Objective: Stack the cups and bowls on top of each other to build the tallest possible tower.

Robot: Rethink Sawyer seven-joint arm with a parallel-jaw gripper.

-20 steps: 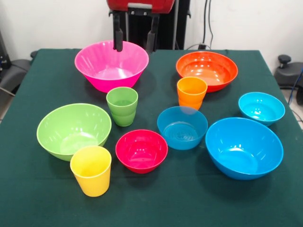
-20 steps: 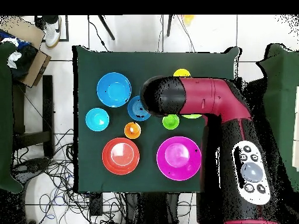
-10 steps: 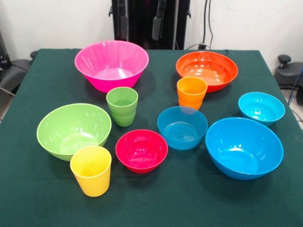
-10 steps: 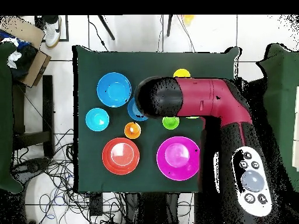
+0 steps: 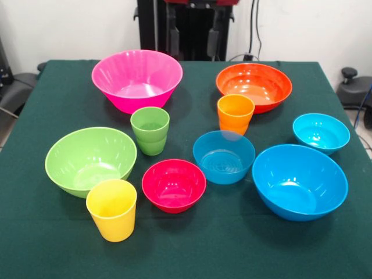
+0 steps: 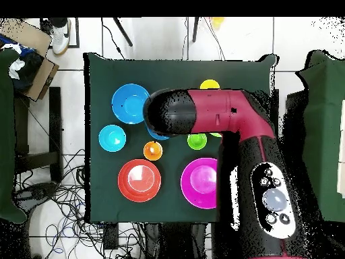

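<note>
All the cups and bowls stand apart and upright on the green table (image 5: 52,93). At the far side are the large pink bowl (image 5: 137,78) and the orange bowl (image 5: 254,86). The green cup (image 5: 150,130) and orange cup (image 5: 235,114) stand in front of them. Nearer are the light green bowl (image 5: 90,160), yellow cup (image 5: 111,209), red bowl (image 5: 174,185), mid blue bowl (image 5: 224,156), small cyan bowl (image 5: 321,132) and large blue bowl (image 5: 299,180). My gripper (image 5: 193,42) hangs open and empty, high above the middle of the table.
In the overhead view the red and black arm (image 6: 209,114) reaches over the table's middle and hides the red, mid blue and light green bowls. A cardboard box (image 6: 27,50) and cables (image 6: 54,195) lie on the floor beside the table.
My gripper has risen slightly and shifted right in the front view. In the overhead view the arm's head has swung left. No cup or bowl has moved.
</note>
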